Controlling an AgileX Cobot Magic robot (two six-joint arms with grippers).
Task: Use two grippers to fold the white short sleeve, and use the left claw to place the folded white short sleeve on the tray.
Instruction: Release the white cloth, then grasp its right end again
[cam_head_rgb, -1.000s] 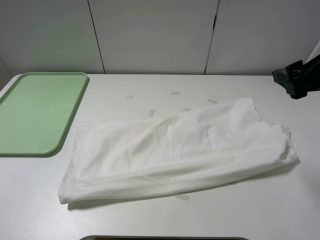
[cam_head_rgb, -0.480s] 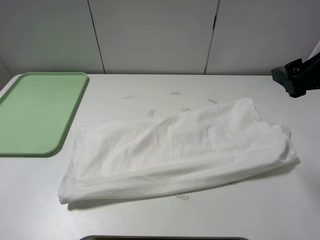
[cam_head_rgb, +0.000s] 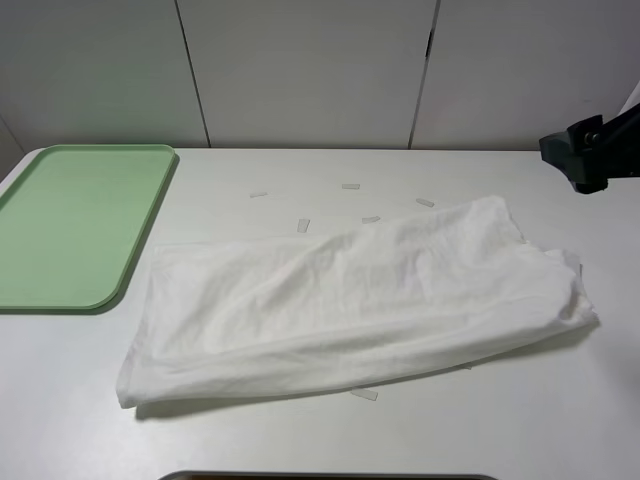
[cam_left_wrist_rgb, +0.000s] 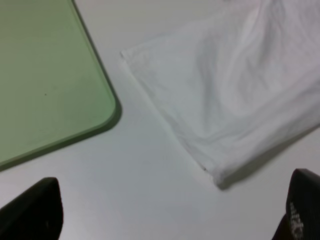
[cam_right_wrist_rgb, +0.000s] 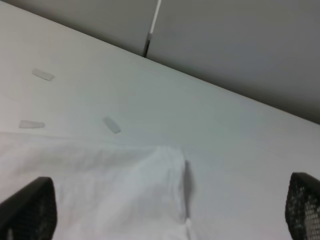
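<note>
White cotton nearest the front of the table (cam_head_rgb: 560, 420): a shirt (cam_head_rgb: 350, 300) lying as one long, wrinkled band, apparently doubled over already, judging by the thick rolled near edge. Runs from a low left corner up to a bunched right end. Rests on the tabletop alone, touched by neither gripper. Probably light and limp, with no stiffness at all. Likely to sag, slip and fall open if lifted by a single point, so best pinched through every layer at the two corners of one short end, never mid-cloth. Judged to be between folds, with another fold across the length wanted before any carry. From the left wrist, left gripper (cam_left_wrist_rgb: 165, 215) spread wide with nothing between the fingers, hovering over bare table near the shirt's left corner. From the right wrist, right gripper (cam_right_wrist_rgb: 165, 210) spread just as wide and just as empty, above the shirt's far right corner. Slightly further back, small pale scraps (cam_head_rgb: 303, 225) scattered on the table just beyond the cloth. To the far left, a pale green tray (cam_head_rgb: 70, 225), flat and low-rimmed, holding nothing, just beside the shirt's left end but not under it. At the far right edge, a black part of the right arm (cam_head_rgb: 590, 155), well clear of the cloth. Behind everything, plain grey wall panels (cam_head_rgb: 310, 70).
</note>
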